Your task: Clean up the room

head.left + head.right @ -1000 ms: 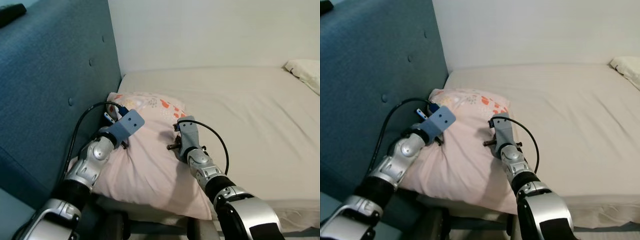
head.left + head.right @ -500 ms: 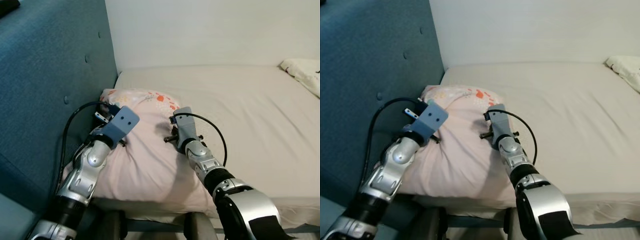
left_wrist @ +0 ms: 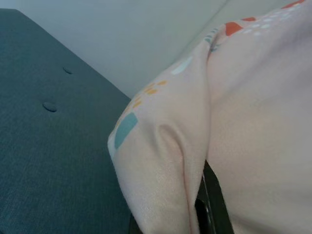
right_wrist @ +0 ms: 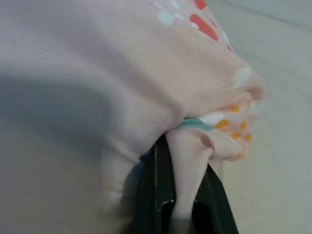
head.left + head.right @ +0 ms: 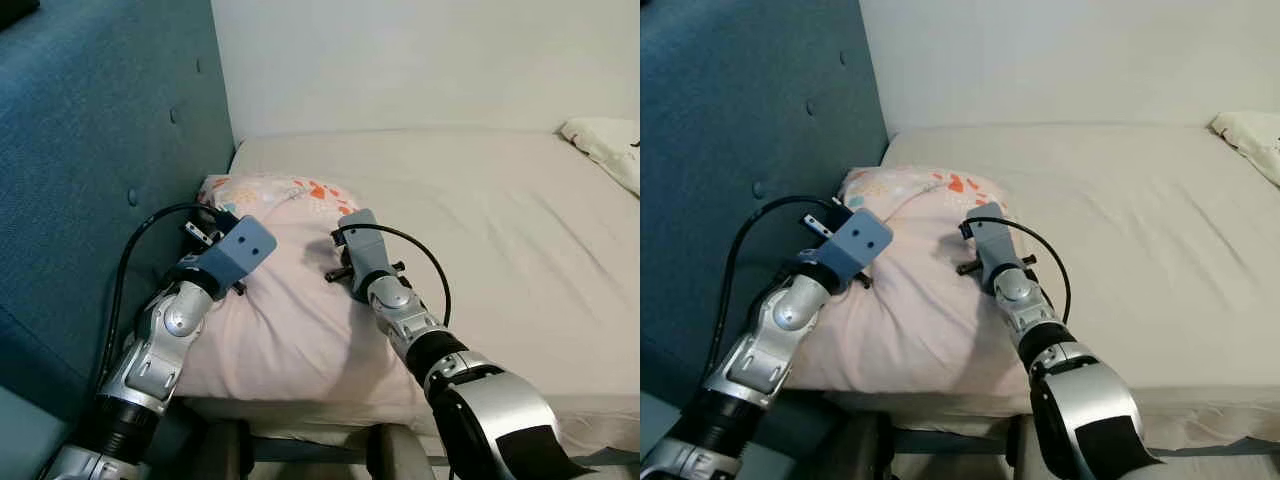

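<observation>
Both claws have been carrying the pillow (image 5: 290,300) farther up the bed (image 5: 500,220) toward the wall since a second ago. Right claw (image 4: 183,195) is pinching a fold of its printed corner; left claw (image 3: 202,204) is pinching the opposite corner, beside the blue headboard (image 5: 90,170).

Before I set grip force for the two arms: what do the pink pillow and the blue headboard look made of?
The pillow: soft matte woven fabric, likely cotton, with a printed pattern; it bunches into folds between the right gripper fingers and creases at the left gripper. Its filling looks soft and yielding. The headboard: padded upholstery in matte, textured teal cloth, with button tufts dimpling it.
</observation>
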You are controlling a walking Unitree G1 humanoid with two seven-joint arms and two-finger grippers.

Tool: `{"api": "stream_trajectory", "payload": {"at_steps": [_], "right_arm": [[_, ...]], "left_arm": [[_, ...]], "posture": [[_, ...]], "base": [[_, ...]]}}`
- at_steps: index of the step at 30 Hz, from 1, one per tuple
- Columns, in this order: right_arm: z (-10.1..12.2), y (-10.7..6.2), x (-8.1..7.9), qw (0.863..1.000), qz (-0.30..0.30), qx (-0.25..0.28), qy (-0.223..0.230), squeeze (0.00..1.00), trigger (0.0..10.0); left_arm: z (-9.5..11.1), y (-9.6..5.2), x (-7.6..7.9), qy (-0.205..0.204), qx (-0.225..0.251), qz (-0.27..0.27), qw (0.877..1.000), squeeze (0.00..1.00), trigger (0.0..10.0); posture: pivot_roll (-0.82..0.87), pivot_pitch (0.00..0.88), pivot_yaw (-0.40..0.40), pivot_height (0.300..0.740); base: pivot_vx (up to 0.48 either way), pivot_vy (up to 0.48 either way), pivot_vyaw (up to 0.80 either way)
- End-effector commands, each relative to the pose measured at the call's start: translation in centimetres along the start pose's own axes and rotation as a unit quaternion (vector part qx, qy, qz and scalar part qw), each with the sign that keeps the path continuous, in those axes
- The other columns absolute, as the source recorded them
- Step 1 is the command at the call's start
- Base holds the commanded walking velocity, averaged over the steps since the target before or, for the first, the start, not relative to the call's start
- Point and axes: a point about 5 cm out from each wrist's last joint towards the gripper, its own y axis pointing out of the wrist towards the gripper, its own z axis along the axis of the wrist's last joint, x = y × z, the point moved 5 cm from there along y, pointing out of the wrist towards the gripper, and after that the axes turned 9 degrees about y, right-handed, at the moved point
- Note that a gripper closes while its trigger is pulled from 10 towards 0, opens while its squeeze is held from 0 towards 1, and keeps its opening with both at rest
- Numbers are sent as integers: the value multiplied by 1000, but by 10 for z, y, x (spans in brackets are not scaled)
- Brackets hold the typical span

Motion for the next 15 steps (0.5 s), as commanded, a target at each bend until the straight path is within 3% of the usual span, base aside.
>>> {"api": "stream_trajectory", "payload": {"at_steps": [1, 8, 10, 15], "right_arm": [[-5, -2, 15, 1000, -26, -3, 5, 1000, 10000], [-8, -3, 22, 999, -46, -7, -12, 1000, 10000], [-15, -5, 28, 997, -70, -20, -22, 31, 10000], [-26, -9, 42, 992, -120, -36, 17, 0, 10000]], "left_arm": [[13, 1, -22, 24, 26, 31, 999, 0, 10000], [13, -3, -15, 14, 22, 21, 999, 0, 10000], [14, -5, -8, 4, 20, 13, 1000, 0, 10000], [13, -10, 4, -12, 10, -2, 1000, 0, 10000]], "posture": [[215, 198, -36, 612], [211, 193, -32, 612], [207, 191, -31, 612], [199, 189, -27, 612]], "base": [[0, 0, 0], [0, 0, 0], [0, 0, 0], [0, 0, 0]]}}
